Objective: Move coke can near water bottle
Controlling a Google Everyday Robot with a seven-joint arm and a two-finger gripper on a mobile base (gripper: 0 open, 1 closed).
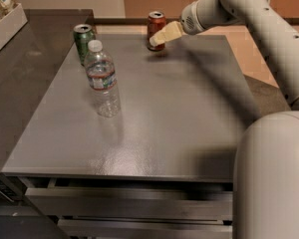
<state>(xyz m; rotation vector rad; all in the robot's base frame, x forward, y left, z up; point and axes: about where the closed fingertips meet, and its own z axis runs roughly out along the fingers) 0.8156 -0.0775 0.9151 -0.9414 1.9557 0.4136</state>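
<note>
**Robot's gripper (162, 36) meets red soda can at the worktop's far edge**

The red coke can (156, 23), white-lettered and silver-topped, stands upright near the middle of the far edge of the grey metal worktop (179, 108). The cream-coloured gripper on the robot's white arm (269, 29) reaches in from the right and lies across the can's right front side; whether its grip has closed on the can cannot be told. The clear plastic water bottle (103, 81), with its white cap and red-and-white label band, stands upright left of the worktop's middle, well apart from the coke can. A green soda can (81, 41) stands just behind the bottle, closer to the far left corner.
</note>
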